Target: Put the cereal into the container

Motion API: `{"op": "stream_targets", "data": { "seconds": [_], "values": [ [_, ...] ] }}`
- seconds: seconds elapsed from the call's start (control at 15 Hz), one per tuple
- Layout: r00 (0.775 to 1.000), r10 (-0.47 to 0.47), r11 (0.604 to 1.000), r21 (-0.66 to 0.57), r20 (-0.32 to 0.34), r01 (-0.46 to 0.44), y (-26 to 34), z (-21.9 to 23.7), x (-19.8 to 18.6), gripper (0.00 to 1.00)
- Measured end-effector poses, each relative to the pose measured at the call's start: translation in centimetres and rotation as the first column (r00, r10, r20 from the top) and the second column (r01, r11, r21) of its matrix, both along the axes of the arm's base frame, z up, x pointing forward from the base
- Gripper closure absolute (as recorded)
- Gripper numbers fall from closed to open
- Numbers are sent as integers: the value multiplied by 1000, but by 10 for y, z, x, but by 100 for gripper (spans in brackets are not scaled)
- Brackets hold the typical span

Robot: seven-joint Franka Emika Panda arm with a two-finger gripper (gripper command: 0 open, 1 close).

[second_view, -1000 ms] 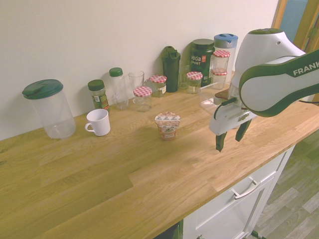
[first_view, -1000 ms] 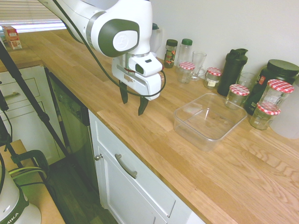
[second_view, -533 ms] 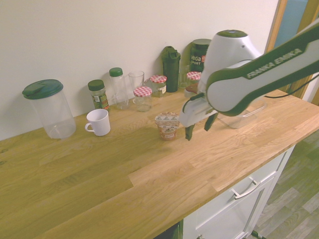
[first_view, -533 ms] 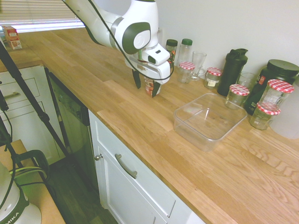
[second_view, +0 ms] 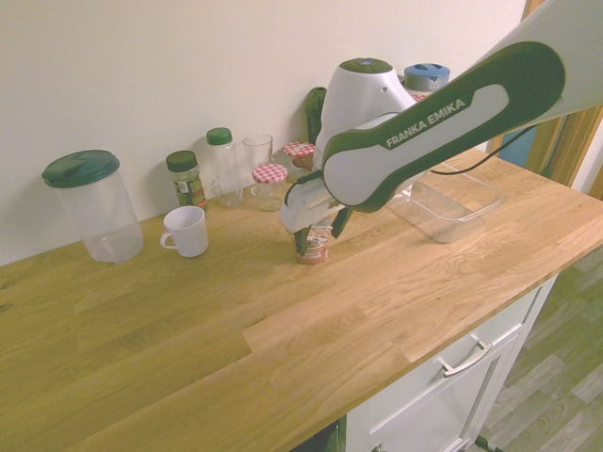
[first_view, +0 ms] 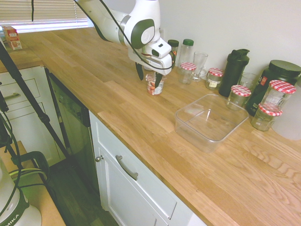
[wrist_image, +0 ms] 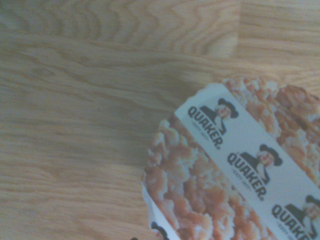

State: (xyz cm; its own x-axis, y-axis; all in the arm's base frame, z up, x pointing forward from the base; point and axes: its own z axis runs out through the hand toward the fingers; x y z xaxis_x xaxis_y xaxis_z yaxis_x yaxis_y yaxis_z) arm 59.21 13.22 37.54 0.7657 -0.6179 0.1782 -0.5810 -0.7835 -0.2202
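Mug and tall tub: a white mug (second_view: 185,231) and a clear tub with a green lid (second_view: 91,204) stand at the left end of the counter (second_view: 283,348), well apart from the work, so they seem to be bystanders.
Cereal: the cereal (first_view: 154,84) stands upright on the counter, out in front of the row of jars, probably so that it can be reached from above.
Gripper: the gripper (first_view: 149,79) is lowered over the cup with one dark finger on each side of it; the fingers are spread and do not look closed on the cup, so it holds nothing.
Likely step: lined up for a grasp by the cup's sides.
Container: the container (first_view: 211,122) sits empty, to the right of the cup in the first exterior view and well apart from it, its open top ready for a drop from above.
Hidden: the arm covers most of the cup in the second exterior view.
Lid: the wrist view shows the printed lid (wrist_image: 235,165) cut off at the edge.
Unclear: whether either finger touches the cup cannot be told.
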Motion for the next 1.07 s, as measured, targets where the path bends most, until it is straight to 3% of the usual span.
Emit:
{"op": "stream_targets", "data": {
  "seconds": [0.27, 0.53, 0.73, 0.8, 1.07],
  "values": [
    [1000, 6, 1000, -2, -5, -6, 1, -18, 19, 0],
    [999, 19, 1000, 10, 44, -20, -3, -17, 33, 0],
    [998, 31, 999, 8, 46, -32, 3, -20, 38, 0],
    [998, 35, 999, 5, 45, -35, 5, -22, 39, 100],
    [995, 54, 998, 7, 82, -54, 6, -26, 43, 100]
  ]
}}
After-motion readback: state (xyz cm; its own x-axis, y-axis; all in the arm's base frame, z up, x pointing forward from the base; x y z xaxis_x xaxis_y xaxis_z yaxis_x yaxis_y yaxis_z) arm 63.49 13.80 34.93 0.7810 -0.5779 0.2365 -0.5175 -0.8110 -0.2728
